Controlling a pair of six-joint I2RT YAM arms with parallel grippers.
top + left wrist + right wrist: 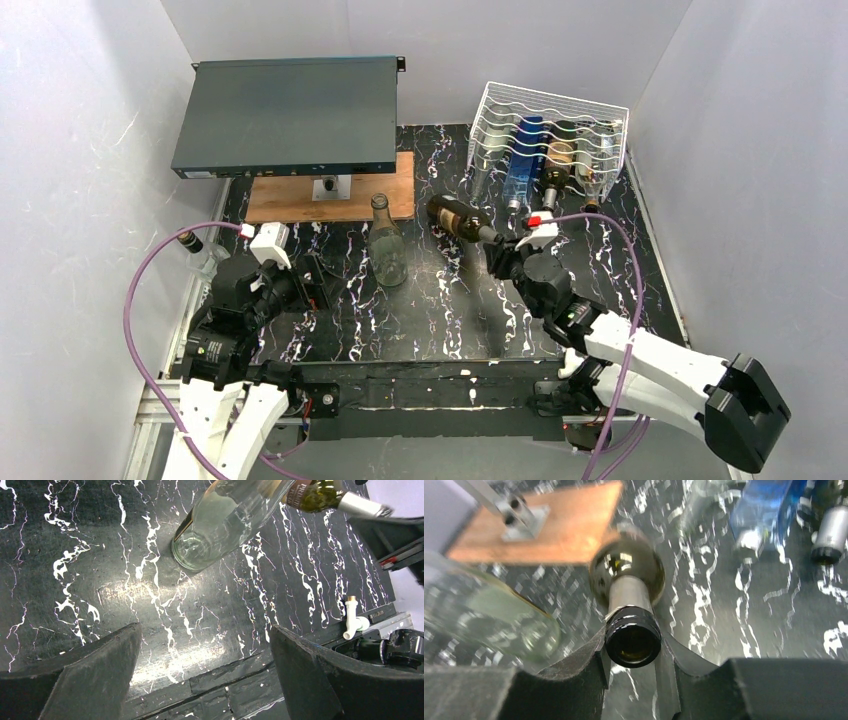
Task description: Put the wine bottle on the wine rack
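Inside the wine rack (548,125) lie several bottles (557,158), one blue. The right gripper (631,645) clamps the dark wine bottle (455,215) by its neck; the left gripper (205,630) gapes, holding nothing

Bright, glary light (right-wrist view blurred)

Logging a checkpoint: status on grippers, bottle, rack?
Right gripper shut on neck of dark wine bottle. Left gripper open, empty. Wine rack holds several bottles. Clear bottle upright to the left, off the path.
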